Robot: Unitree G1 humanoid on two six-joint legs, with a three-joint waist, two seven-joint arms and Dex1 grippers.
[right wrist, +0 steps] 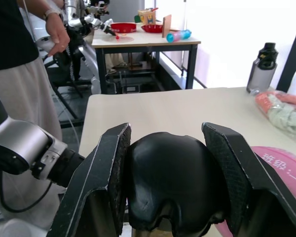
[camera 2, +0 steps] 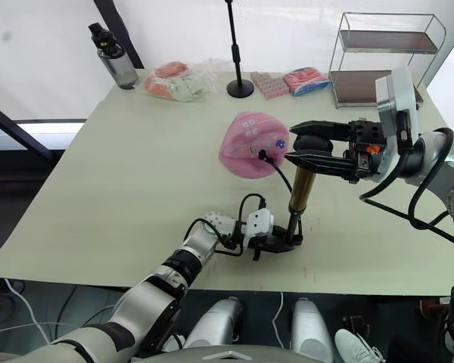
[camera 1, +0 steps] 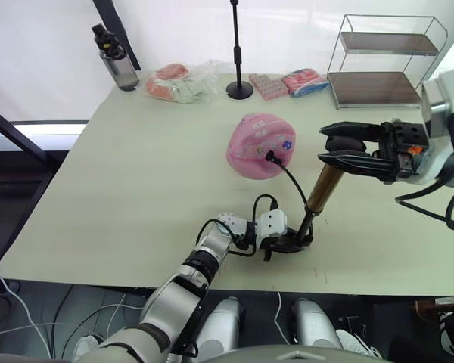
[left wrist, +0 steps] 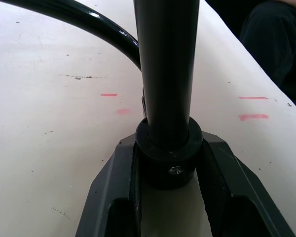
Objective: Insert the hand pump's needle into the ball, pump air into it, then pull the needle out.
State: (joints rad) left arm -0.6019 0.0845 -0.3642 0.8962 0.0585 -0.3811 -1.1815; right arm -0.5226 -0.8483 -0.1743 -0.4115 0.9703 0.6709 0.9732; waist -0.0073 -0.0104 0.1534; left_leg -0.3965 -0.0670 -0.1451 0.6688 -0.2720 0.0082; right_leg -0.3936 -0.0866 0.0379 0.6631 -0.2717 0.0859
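Flanking ball [camera 1: 259, 145]: bottle [camera 1: 116, 66], packets [camera 1: 180, 83], stand [camera 1: 238, 53], rack [camera 1: 386, 60].

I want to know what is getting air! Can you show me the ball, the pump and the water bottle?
ball [camera 1: 251, 144], left eye view, on its pink top.
pump [camera 1: 325, 187], left eye view, on the gold barrel.
water bottle [camera 1: 118, 69], left eye view, on its grey body.

The needle is sitting too small to make out where the hose [camera 1: 290, 176] meets the ball [camera 1: 259, 145]. The right tool [camera 2: 303, 149] is covering the hand pump [camera 2: 300, 189] handle, and the left tool [camera 1: 287, 243] is hiding its base against the bench [camera 1: 136, 174].
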